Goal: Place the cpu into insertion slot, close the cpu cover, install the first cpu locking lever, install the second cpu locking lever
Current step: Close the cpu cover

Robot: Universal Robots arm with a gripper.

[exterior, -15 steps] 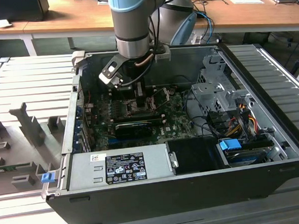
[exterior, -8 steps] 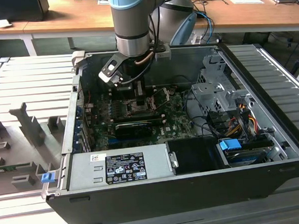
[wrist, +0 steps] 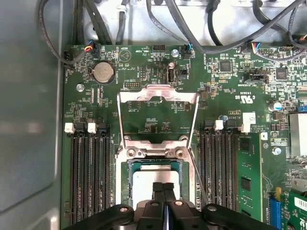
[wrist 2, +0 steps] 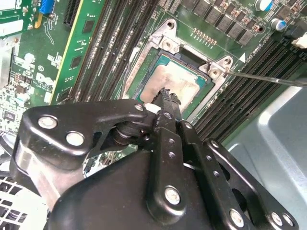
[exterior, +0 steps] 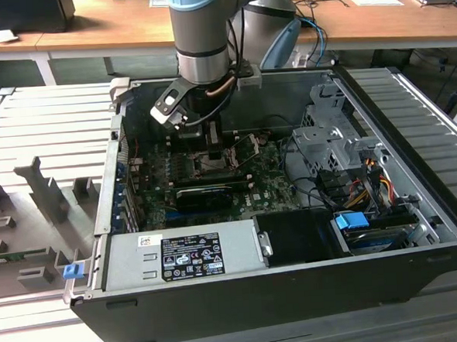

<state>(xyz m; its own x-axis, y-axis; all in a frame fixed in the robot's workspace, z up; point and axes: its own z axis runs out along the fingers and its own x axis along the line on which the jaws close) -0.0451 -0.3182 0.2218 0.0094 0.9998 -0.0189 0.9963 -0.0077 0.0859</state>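
CPU [wrist: 144,184], one, lies seated in the insertion slot [wrist: 121,179] directly under the end effector [wrist: 163,187], whose fingers are pressed together. I count one CPU cover [wrist: 158,94], swung open beyond it, leaving the socket edges uncovered.

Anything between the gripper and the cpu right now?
Nothing visible. The gripper's shut tips sit right over the cpu, which lies in the insertion slot; the cpu cover stands open, clear of both.

In the first wrist view, your tool [wrist: 163,188] covers part of the cpu [wrist: 142,184], and the picture's edge cuts off the insertion slot [wrist: 121,184]. In the exterior view, the picture's top edge crops the arm [exterior: 200,25].
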